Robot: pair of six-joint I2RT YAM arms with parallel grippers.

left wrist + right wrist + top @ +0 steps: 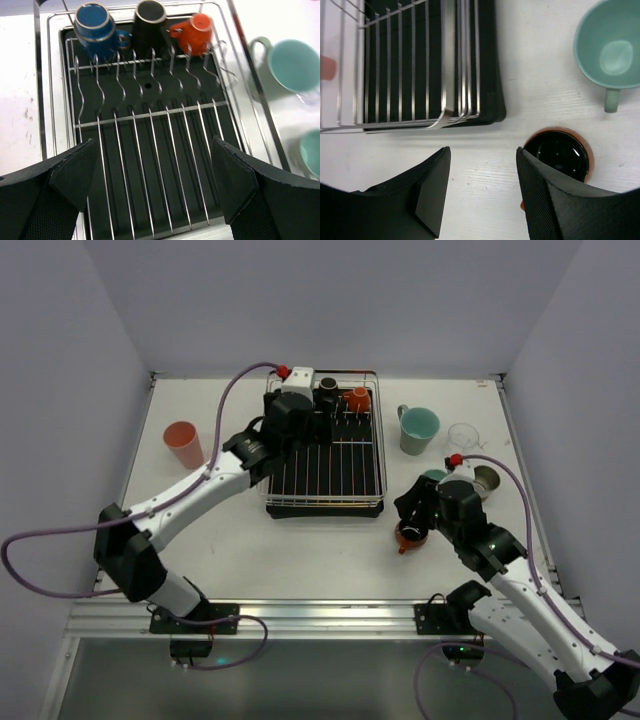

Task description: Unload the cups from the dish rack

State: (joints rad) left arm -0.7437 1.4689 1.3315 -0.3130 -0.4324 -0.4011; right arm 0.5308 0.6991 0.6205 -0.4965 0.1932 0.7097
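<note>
The dish rack [325, 455] stands mid-table and still holds a blue cup [95, 25], a black cup [149, 20] and an orange cup [196, 30] in its far row. My left gripper [152, 175] is open and empty, hovering over the rack's bare tines [150, 130] short of those cups; in the top view it [290, 415] hides the blue cup. My right gripper [482, 170] is open and empty over the table just off the rack's near right corner. A red cup [560, 155] stands upright just outside its right finger [545, 200], not between the jaws.
On the table right of the rack stand a tall green cup [418, 429], a clear cup [464, 436], a teal cup [434, 477] and a brownish cup [487, 480]. A salmon-pink cup [183, 444] stands at the left. Walls enclose the table on three sides.
</note>
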